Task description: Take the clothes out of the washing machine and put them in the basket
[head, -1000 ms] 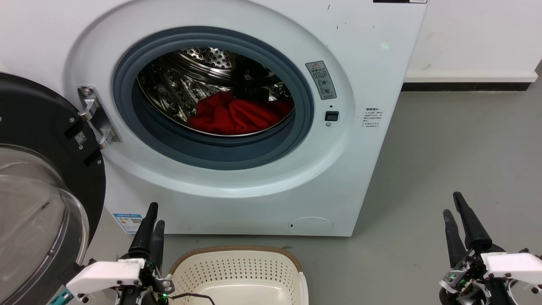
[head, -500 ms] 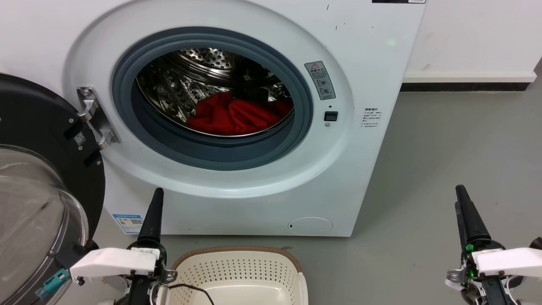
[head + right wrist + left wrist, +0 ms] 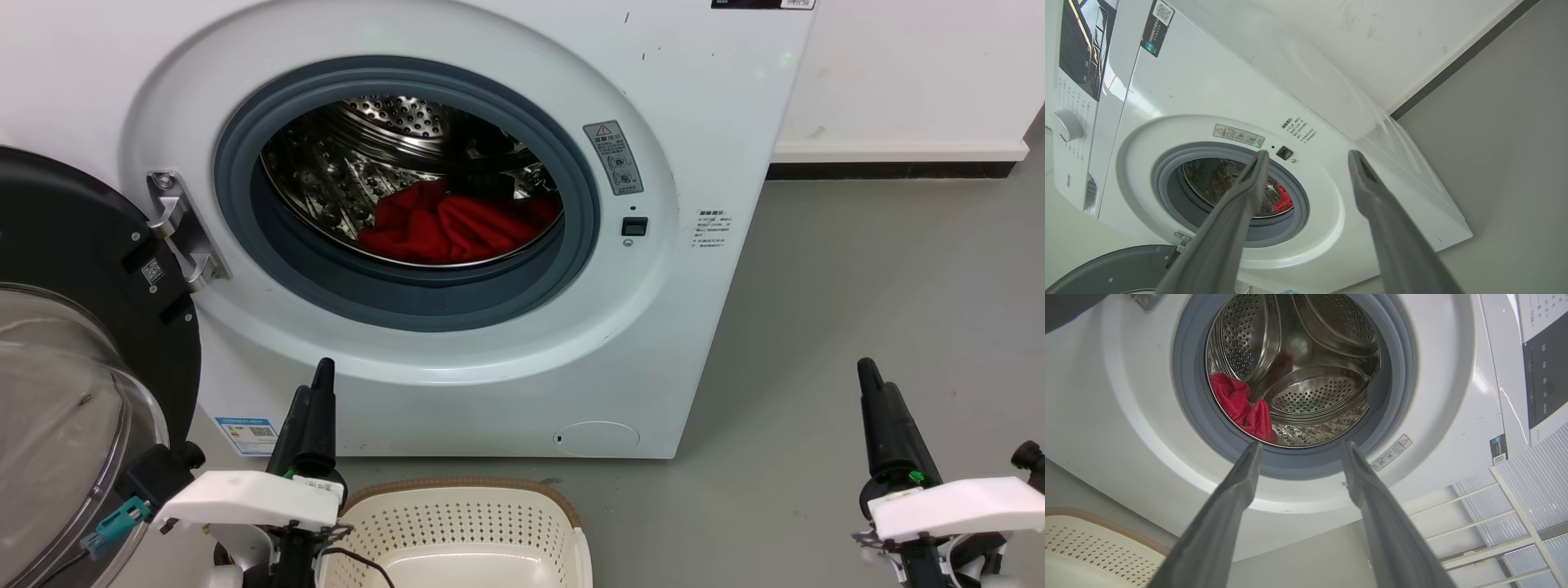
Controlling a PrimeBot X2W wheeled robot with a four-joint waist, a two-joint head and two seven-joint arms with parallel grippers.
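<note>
so the left gripper [image 3: 314, 380] slid toward 3 o'clock and the right gripper [image 3: 867, 377] toward 9 since before, both jaws wide and empty, clothes [image 3: 449, 229] lying 9-to-3 inside the washing machine [image 3: 490, 392], basket [image 3: 457, 487] at 6 o'clock.

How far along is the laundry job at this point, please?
Done: the door is swung open. In hand: nothing yet; the left pincer and right pincer are both open and empty, outside the washing machine. Left: the red clothes lie in the drum, and the visible part of the basket is empty, so every garment has to be moved.
</note>
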